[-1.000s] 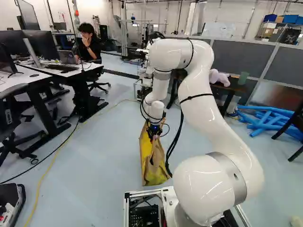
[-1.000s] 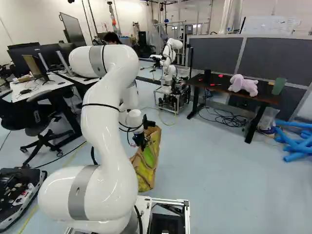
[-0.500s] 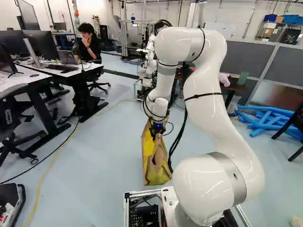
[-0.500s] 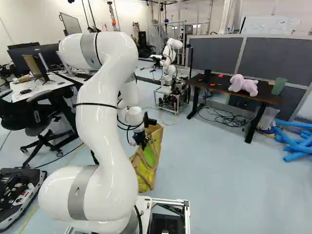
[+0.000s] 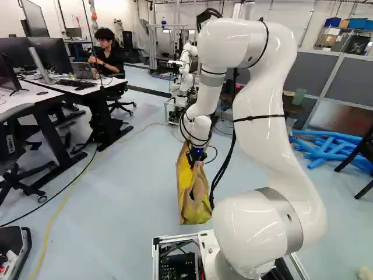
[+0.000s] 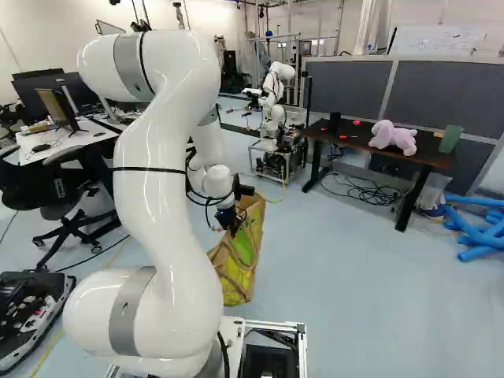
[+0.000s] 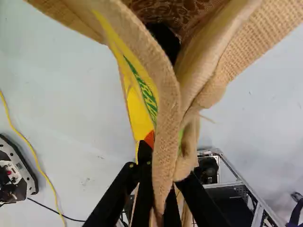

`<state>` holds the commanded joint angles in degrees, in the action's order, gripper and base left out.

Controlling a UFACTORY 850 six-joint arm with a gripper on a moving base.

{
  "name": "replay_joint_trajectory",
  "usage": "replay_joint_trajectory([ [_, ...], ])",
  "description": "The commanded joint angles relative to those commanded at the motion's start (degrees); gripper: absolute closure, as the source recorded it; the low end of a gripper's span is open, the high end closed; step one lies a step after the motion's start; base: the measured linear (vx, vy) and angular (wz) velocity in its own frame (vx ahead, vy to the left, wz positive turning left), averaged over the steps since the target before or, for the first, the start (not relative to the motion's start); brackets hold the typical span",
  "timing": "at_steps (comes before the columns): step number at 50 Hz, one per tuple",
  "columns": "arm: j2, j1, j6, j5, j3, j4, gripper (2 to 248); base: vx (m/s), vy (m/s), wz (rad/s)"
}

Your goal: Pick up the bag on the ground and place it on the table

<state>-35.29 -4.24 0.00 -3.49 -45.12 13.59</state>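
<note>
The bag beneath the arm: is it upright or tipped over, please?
Upright: the bag has its bottom lowest and a handle up between the jaws.

In the wrist view you can make out a few slanting capital letters in a green strip on the yellow side of the bag (image 7: 138, 113); you see only part of the lettering. In the right base view, the whiteboard (image 6: 441, 46) bears marks too small for you to read.

Right of centre in the left base view, here's the arm (image 5: 274, 151), glossy white and bulbous, with grey bands (image 6: 130, 315), black straps (image 6: 150, 169), looping black cables (image 5: 224, 165)!
</note>
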Motion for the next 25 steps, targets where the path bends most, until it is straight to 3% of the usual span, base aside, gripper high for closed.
replay_joint_trajectory([
  [25, 5.78, 0.15, 0.0, -3.54, 2.09, -3.07, 229, 0.0, 0.0, 0.0],
])
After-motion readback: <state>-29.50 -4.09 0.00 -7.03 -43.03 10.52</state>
